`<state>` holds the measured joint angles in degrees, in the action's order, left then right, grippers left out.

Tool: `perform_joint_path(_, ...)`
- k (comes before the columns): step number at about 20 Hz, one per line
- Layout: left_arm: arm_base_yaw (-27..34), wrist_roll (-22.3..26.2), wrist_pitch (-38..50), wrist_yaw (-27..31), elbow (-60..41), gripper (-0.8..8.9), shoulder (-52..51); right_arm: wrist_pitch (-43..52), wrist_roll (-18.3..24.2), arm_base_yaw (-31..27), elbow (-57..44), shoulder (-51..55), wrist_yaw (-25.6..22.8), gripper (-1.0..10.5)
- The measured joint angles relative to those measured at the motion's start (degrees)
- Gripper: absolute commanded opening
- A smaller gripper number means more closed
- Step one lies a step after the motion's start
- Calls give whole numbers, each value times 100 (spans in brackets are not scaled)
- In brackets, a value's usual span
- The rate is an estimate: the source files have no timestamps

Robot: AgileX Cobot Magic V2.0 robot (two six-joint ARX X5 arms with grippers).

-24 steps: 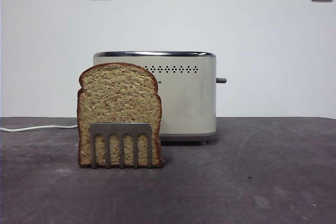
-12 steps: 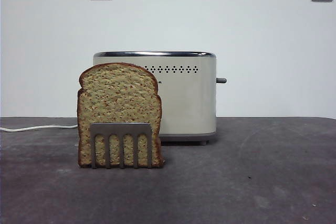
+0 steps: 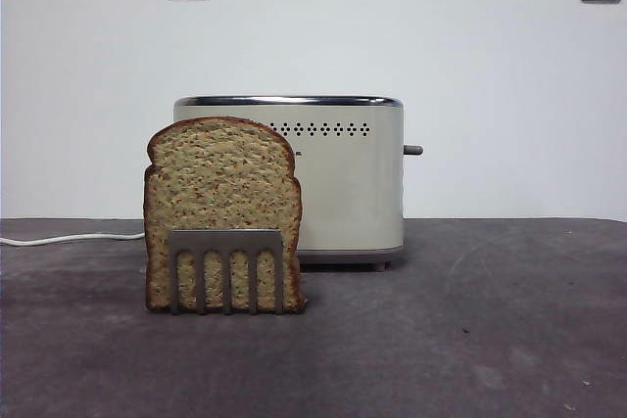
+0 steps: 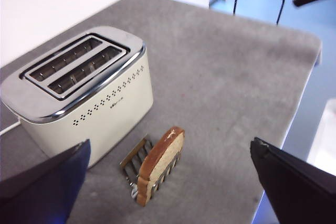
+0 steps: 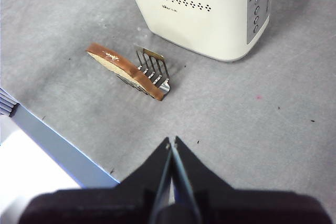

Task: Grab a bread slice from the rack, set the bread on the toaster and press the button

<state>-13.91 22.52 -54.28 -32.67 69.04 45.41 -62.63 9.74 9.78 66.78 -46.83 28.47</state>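
Left claw high above the bench, jaws spread wide, nothing between them. Below it: bread upright in the rack, crust edge up.

Front view: bread stands on edge in the rack's front slot, prongs across its lower part, near the bench's front edge, left of middle. Toaster just behind it and a little to the right, closer to the back edge; both slots bare in the left wrist view. Lever juts from its right end. White cord runs off toward the left edge.

Right claw also aloft, jaws pressed together, gripping nothing, apart from the rack and toaster.
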Motion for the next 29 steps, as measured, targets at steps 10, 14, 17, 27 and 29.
perform_joint_path(10,-2087,1309,-179,2122,680,627,2409,2,22,0,0,-140,-2,-11)
perform_joint_path(14,-2382,1735,31,2529,682,625,3261,2,37,0,0,-181,-2,-11)
perform_joint_path(17,-2411,1873,203,2575,682,625,3775,2,37,0,0,-188,-2,-11)
perform_joint_path(27,-2411,2055,299,2673,684,79,4511,2,37,0,0,-192,0,-11)
perform_joint_path(29,-2411,2055,293,2675,684,-12,4511,2,37,0,0,-190,0,-11)
